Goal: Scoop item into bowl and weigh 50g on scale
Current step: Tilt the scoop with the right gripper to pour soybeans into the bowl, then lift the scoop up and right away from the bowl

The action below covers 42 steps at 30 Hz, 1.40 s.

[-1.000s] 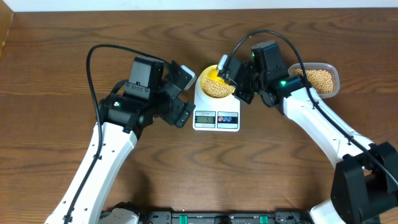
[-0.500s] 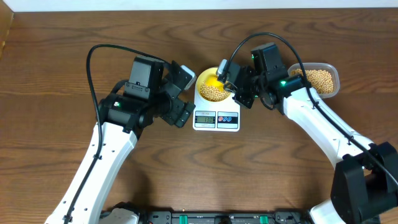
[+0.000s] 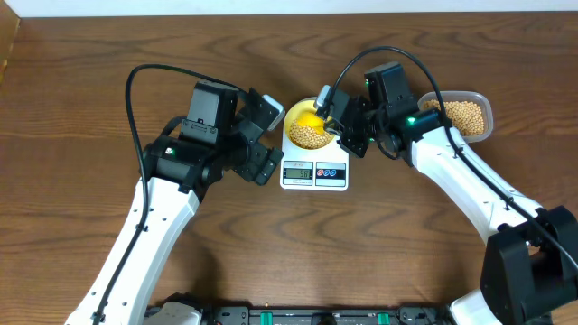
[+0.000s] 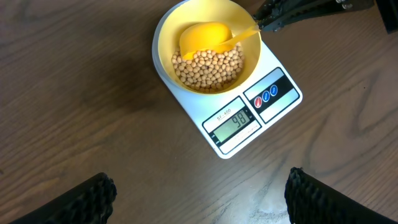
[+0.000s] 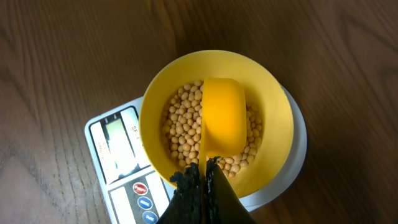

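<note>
The right gripper is closed tight on the handle of the scoop. The handle runs straight out from the fingers. The scoop's head lies inside the bowl, above the beans, and shows plain yellow with nothing on it. Whether it touches the heap, I cannot tell.

The bowl sits on the scale; the display is lit, and its digits read about 98.

The tub of beans lies beyond the right wrist, on the side away from the scale.

The left gripper is wide open and empty, near the scale's left side.

Judgement: the right arm is nearer both bowl and tub, so any correction falls to it.
</note>
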Motion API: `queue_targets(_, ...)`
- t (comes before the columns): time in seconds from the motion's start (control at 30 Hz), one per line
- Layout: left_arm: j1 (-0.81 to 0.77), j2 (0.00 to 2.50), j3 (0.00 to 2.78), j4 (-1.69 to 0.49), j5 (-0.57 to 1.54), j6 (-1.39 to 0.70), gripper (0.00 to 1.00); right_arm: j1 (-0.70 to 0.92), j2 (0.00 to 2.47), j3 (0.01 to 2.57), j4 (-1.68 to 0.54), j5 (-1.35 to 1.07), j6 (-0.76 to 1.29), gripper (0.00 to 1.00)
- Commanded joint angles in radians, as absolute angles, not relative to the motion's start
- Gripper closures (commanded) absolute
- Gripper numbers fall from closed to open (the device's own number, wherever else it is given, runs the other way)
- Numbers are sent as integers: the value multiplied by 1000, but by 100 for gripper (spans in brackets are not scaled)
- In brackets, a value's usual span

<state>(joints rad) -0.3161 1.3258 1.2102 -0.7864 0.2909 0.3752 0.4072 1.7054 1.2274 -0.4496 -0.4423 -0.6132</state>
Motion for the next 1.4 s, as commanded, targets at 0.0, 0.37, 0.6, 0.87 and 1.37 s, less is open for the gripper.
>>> queue_targets(0.0, -316, 1319, 1196, -789, 306, 392, 11, 411, 1703, 1229, -453, -466, -593, 99)
queue_targets(0.37, -316, 1320, 1196, -789, 306, 392, 11, 382, 1703, 1229, -428, -498, -516, 99)
queue_targets(0.6, -316, 1320, 1196, -789, 306, 392, 11, 344, 1703, 1229, -427, -609, -483, 99)
queue_targets(0.87, -316, 1320, 1196, -789, 306, 392, 11, 298, 1703, 1229, -420, -692, -457, 99)
queue_targets(1.37, -316, 1319, 1196, -789, 306, 392, 11, 234, 1703, 1229, -396, -842, -393, 99)
